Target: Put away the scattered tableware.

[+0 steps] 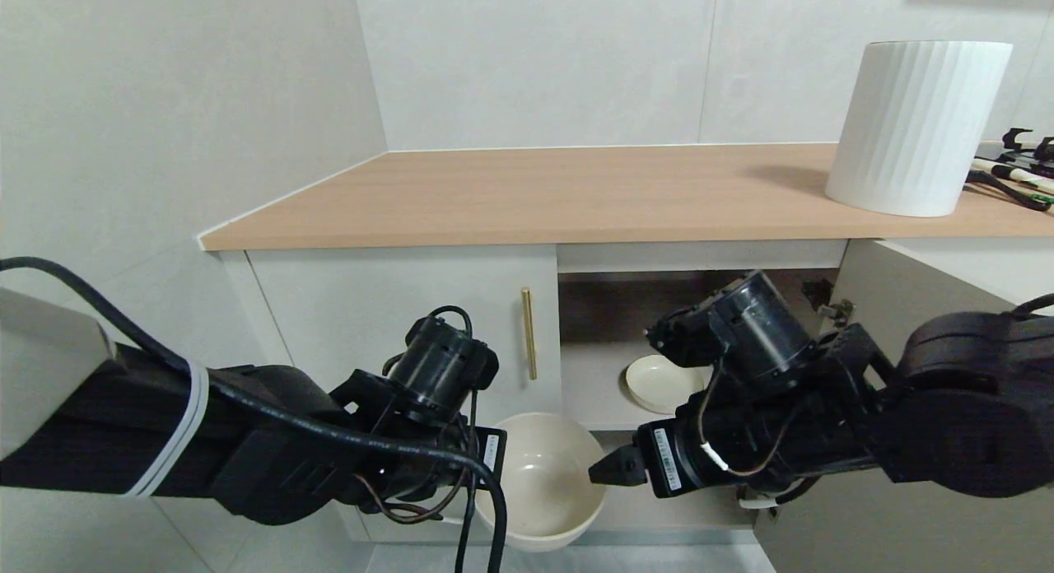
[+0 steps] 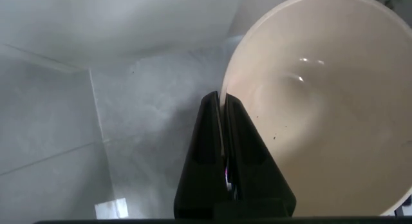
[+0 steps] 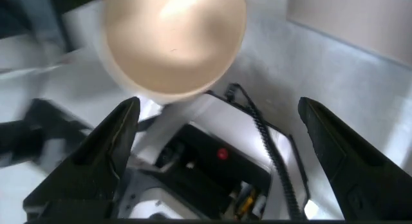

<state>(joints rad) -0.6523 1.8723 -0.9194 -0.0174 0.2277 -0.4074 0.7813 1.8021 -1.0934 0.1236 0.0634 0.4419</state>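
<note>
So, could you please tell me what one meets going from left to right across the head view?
The left gripper shut on the rim → bowl → right gripper → white ribbed container → dark tools.

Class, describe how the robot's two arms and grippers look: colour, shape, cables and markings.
The left arm and right arm are black, with a cylindrical housing at each wrist. A thick black cable runs along the left one, which bears white bands. White labels sit near both wrists. The left gripper and right gripper have black, tapering fingers.
</note>
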